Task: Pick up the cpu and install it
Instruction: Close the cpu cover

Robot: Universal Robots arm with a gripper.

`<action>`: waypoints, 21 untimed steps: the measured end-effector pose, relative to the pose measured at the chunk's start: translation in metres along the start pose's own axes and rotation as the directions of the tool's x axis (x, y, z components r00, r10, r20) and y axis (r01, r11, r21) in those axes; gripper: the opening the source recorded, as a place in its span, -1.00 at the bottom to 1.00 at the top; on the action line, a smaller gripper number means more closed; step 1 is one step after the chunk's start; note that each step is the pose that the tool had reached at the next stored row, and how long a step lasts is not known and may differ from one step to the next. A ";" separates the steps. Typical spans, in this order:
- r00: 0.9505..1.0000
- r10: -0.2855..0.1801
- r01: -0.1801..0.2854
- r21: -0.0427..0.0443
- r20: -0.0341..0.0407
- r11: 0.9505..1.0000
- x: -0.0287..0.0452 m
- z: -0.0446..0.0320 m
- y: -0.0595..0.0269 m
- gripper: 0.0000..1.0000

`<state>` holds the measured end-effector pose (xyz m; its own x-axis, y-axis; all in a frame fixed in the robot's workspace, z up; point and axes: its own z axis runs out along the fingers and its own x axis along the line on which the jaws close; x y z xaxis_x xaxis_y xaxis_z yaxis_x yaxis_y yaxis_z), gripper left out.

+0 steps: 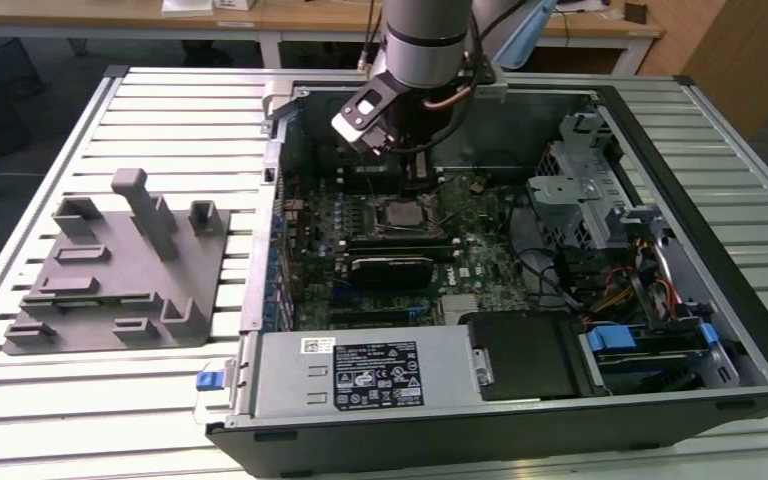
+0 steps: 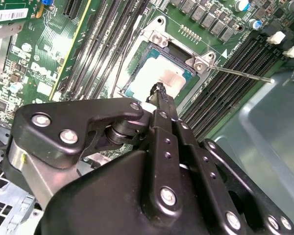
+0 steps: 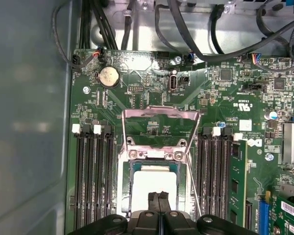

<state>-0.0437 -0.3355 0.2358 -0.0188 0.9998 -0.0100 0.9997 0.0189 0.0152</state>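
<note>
**A:** Exterior view?
**B:** The black gripper [image 1: 419, 183] is hung over the green motherboard [image 1: 478, 250], at two o'clock from the grey plastic fixture plate [image 1: 117, 270].
**A:** Second wrist view?
**B:** The flat silver square cpu [image 2: 159, 78] is laid in its socket. The fingers [image 2: 164, 105] are closed together, empty.
**A:** First wrist view?
**B:** The steel load plate [image 3: 159, 112] is raised, so the cpu is judged not yet clamped.

We log even, diffuse overhead light in exterior view. Table [image 1: 91, 420] slats bright at 9 o'clock; computer case [image 1: 491, 440] interior dimmer at centre. Shadows soft and weak beside fixture plate [image 1: 117, 270]. In both wrist views cpu [image 3: 154, 188] [image 2: 149, 81] top washes out white under glare. Small highlights on black gripper [image 2: 160, 90] links.
</note>
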 end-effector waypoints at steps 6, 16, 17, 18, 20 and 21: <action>1.000 0.000 0.000 0.000 0.000 1.000 -0.0001 -0.0154 0.0002 -0.79; 1.000 0.000 0.000 -0.002 0.000 1.000 -0.0010 -0.0179 -0.0008 -0.79; 1.000 0.000 0.000 -0.002 0.000 1.000 -0.0010 -0.0179 -0.0009 -0.79; 1.000 0.000 0.000 -0.001 0.000 1.000 -0.0011 -0.0179 -0.0006 -0.79; 1.000 0.000 0.000 0.001 0.000 1.000 -0.0012 -0.0178 0.0058 -0.79; 1.000 0.000 0.000 0.002 0.000 1.000 -0.0012 -0.0177 0.0102 -0.79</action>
<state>-0.0338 -0.3364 0.2537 -0.0187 0.9998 -0.0099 0.9997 0.0188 0.0132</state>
